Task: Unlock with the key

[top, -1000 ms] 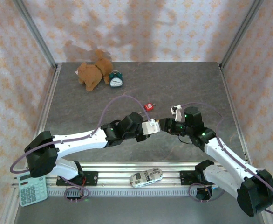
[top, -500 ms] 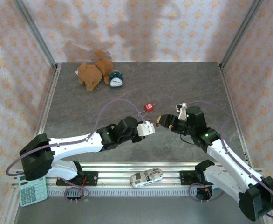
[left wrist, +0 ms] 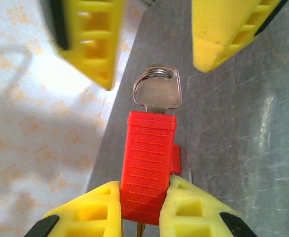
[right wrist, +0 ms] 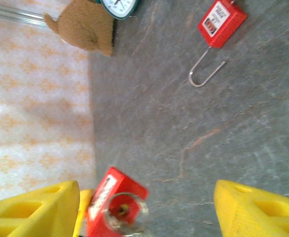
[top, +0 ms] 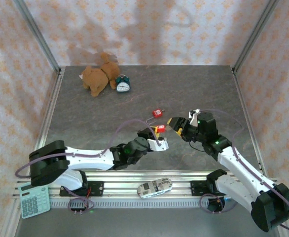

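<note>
Near the middle of the grey, mottled bench (top: 85, 113): left fingers (left wrist: 100, 207) pinched tight on a padlock (left wrist: 147, 165), one yellow pad on each side of its lower end. Red plastic body, boxy and ribbed across its face, with a small step on one side. Plugged into the padlock's free end, a silver metal key (left wrist: 157, 94): flat rounded head, thin wire ring at the top. Aimed rightward at the right fingers (left wrist: 85, 39), key head level with their tips and between them, touching neither. Spread wide, those right fingers, gripping nothing; yellow, blocky, slotted along the sides. Just beyond on the far side, flat on the bench, a second red padlock (right wrist: 222, 22) with a white label, its thin steel U-shaped shackle (right wrist: 207, 74) open.
</note>
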Action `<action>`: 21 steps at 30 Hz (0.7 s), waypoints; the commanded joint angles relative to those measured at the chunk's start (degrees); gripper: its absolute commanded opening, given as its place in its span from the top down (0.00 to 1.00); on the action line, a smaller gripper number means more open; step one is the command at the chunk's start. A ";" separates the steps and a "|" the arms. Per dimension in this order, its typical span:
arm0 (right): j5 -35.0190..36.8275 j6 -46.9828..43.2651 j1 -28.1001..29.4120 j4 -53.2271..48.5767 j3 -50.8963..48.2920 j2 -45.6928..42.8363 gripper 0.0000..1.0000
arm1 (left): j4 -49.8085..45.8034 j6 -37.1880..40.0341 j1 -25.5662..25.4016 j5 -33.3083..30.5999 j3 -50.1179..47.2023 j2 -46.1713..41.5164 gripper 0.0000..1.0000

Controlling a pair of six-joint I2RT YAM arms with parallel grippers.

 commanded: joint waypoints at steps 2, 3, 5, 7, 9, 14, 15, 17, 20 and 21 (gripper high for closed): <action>-2.89 5.77 -0.14 8.39 -2.08 -0.34 0.29 | 19.44 11.77 -1.28 -9.13 0.10 5.64 0.95; -3.11 6.35 -0.13 9.28 -2.56 -0.46 0.29 | 23.30 13.57 -1.50 -10.00 0.20 7.17 0.95; -3.21 7.09 -0.15 10.62 -3.44 -0.56 0.29 | 30.12 17.28 -2.03 -11.54 0.45 10.16 0.96; -3.15 7.33 -0.13 11.37 -4.10 -0.48 0.29 | 35.87 20.98 -2.46 -12.61 0.97 13.22 0.96; -3.49 7.41 -0.14 12.56 -4.68 -0.43 0.30 | 40.79 23.63 -2.85 -13.83 2.13 16.37 0.97; -3.20 7.17 -0.15 14.65 -4.82 -0.19 0.34 | 44.86 27.41 -3.61 -14.40 4.17 20.82 1.00; -3.34 7.27 -0.10 15.11 -4.73 0.13 0.36 | 45.27 28.06 -3.75 -14.79 4.67 21.49 1.00; -3.73 7.33 -0.12 15.91 -4.41 0.82 0.43 | 45.29 28.69 -3.97 -14.87 5.20 22.22 1.00; -3.26 7.15 -0.15 15.86 -4.36 1.02 0.57 | 45.26 28.30 -4.33 -14.78 5.48 22.34 1.00; -2.96 7.19 -0.14 15.84 -4.43 0.94 0.62 | 45.22 28.28 -4.45 -14.78 5.42 22.21 1.00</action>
